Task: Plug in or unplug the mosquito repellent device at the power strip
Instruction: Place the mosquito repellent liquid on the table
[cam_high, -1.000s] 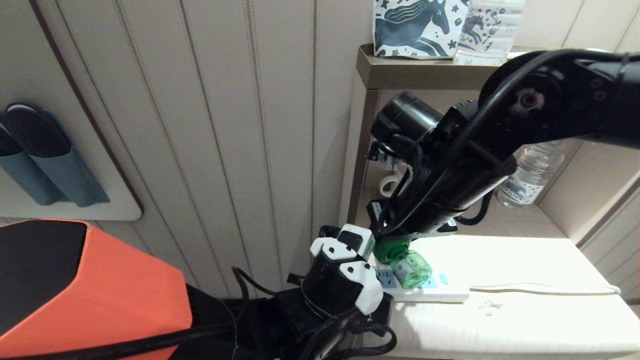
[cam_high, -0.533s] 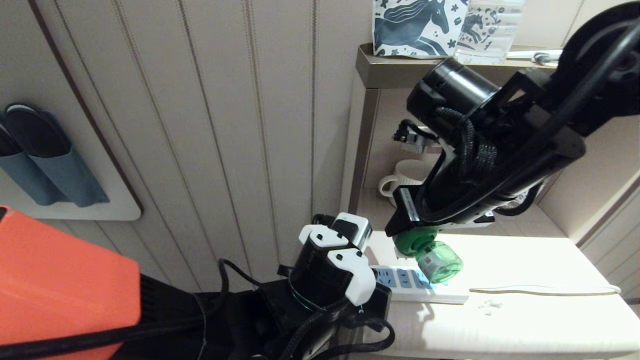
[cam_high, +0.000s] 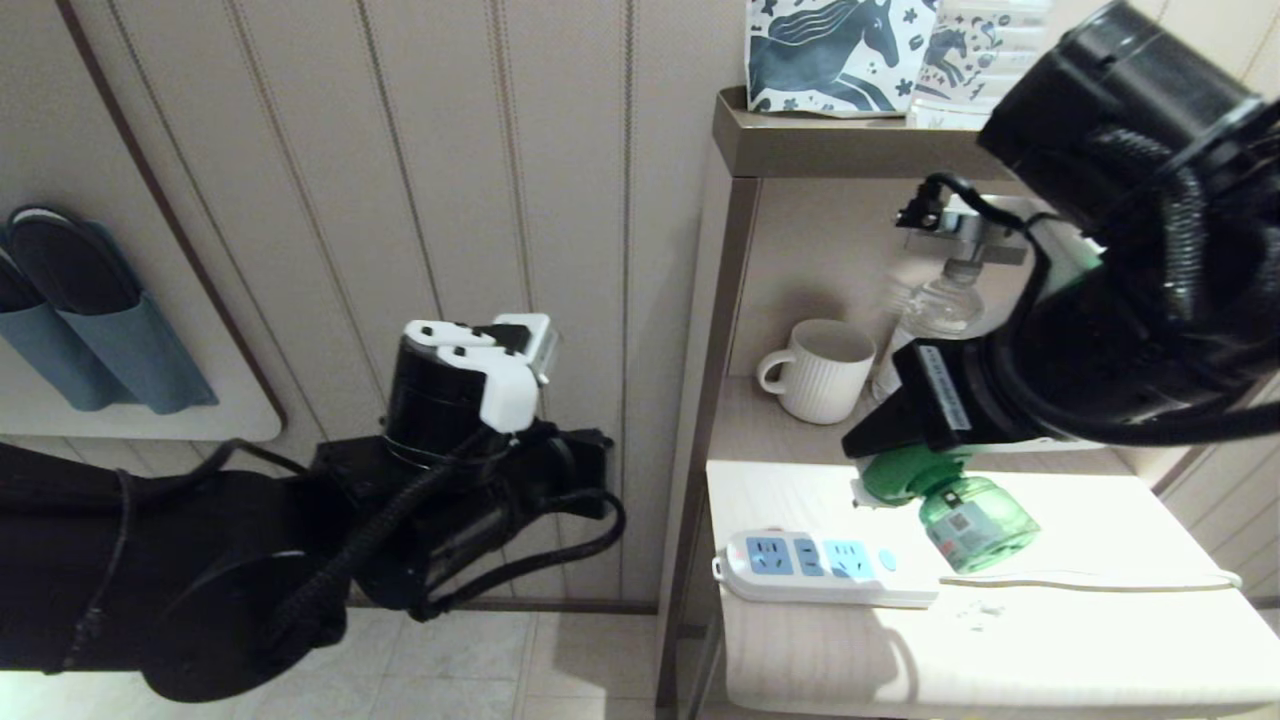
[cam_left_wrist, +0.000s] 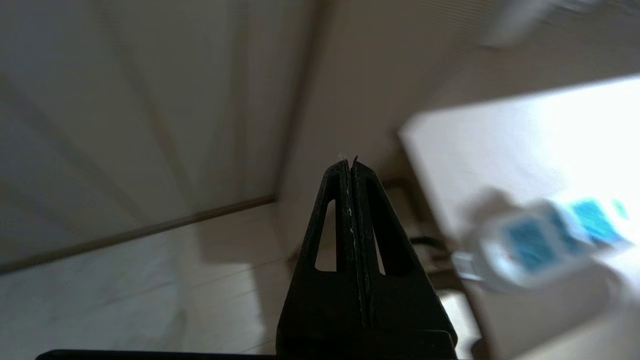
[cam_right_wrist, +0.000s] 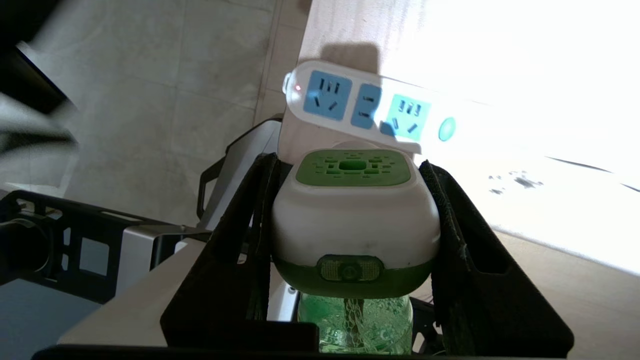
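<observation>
The green and white mosquito repellent device (cam_high: 945, 495) (cam_right_wrist: 354, 220) hangs in the air above the tabletop, up and to the right of the power strip, its plug out of the sockets. My right gripper (cam_high: 900, 450) (cam_right_wrist: 350, 175) is shut on its white head, one finger on each side. The white power strip (cam_high: 825, 570) (cam_right_wrist: 370, 107) lies flat near the table's left edge with its three blue socket faces bare and a small red light lit at its end. My left gripper (cam_left_wrist: 350, 162) is shut on nothing, off the table's left side over the floor.
A white ribbed mug (cam_high: 820, 370) and a clear water bottle (cam_high: 935, 315) stand at the back under the shelf (cam_high: 830, 145). The strip's white cord (cam_high: 1090, 578) runs right across the table (cam_high: 980, 650). Blue slippers (cam_high: 90, 330) hang on the wall at left.
My right gripper lifted the device up and to the right, off the power strip. My left arm drew back from the strip's end to the left, off the table.
</observation>
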